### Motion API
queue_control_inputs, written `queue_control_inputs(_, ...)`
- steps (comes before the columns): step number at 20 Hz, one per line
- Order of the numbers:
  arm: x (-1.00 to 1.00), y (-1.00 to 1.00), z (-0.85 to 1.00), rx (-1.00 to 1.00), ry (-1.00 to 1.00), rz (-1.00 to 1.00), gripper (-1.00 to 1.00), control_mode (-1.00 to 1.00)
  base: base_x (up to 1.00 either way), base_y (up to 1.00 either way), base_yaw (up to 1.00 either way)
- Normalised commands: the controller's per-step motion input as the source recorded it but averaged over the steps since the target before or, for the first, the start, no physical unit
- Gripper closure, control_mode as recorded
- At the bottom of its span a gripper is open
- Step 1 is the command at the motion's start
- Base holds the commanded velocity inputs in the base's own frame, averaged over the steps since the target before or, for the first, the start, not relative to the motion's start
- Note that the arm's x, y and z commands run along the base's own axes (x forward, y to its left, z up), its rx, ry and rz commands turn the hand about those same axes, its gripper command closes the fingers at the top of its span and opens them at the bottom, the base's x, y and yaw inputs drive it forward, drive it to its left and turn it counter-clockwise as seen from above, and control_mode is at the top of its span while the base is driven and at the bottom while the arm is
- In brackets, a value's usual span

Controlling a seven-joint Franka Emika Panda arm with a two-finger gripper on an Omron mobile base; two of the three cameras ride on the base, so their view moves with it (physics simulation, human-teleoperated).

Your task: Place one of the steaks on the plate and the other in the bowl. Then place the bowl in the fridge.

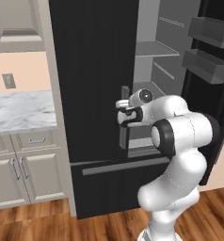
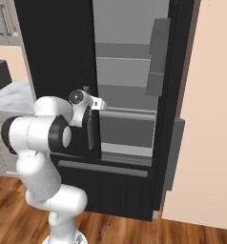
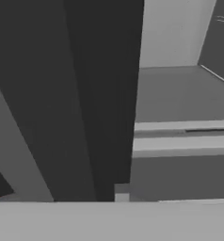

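1. We're parked right at the fridge (image 1: 95,70). Its right door is swung open, grey shelves showing, and the left door is slightly ajar, w/ its grey handle (image 1: 125,117) running straight up-down along that door's right edge.
2. Gripper (image 1: 119,112) sits just right of that handle, about mid-height. Handle's long axis is vertical, hand comes at it sideways from the right.
3. Jaws are at the door's free edge, not round the bar, but tbh we can't tell if they're actually clamped.
4. Guess: next is pulling the left door open.
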Motion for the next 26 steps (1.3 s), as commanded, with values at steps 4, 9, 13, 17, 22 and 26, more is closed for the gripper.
queue_control_inputs(4,-0.17,0.97,0.46,-0.17,0.15,-0.3,1.0,-1.0,0.0,0.0,0.0)
queue_control_inputs(9,-0.49,1.0,0.5,-0.04,0.11,-0.37,1.0,-1.0,0.0,0.0,0.0)
queue_control_inputs(13,-0.59,1.0,0.38,0.0,0.18,-0.35,1.0,-1.0,0.0,0.0,0.0)
queue_control_inputs(17,-0.42,1.0,0.17,0.0,0.25,-0.38,1.0,-1.0,0.0,0.0,0.0)
queue_control_inputs(22,-0.17,0.94,-0.02,0.01,0.13,-0.34,1.0,-1.0,0.0,0.0,0.0)
queue_control_inputs(26,-0.08,0.36,-0.06,0.0,0.0,-0.11,1.0,-1.0,0.0,0.0,0.0)
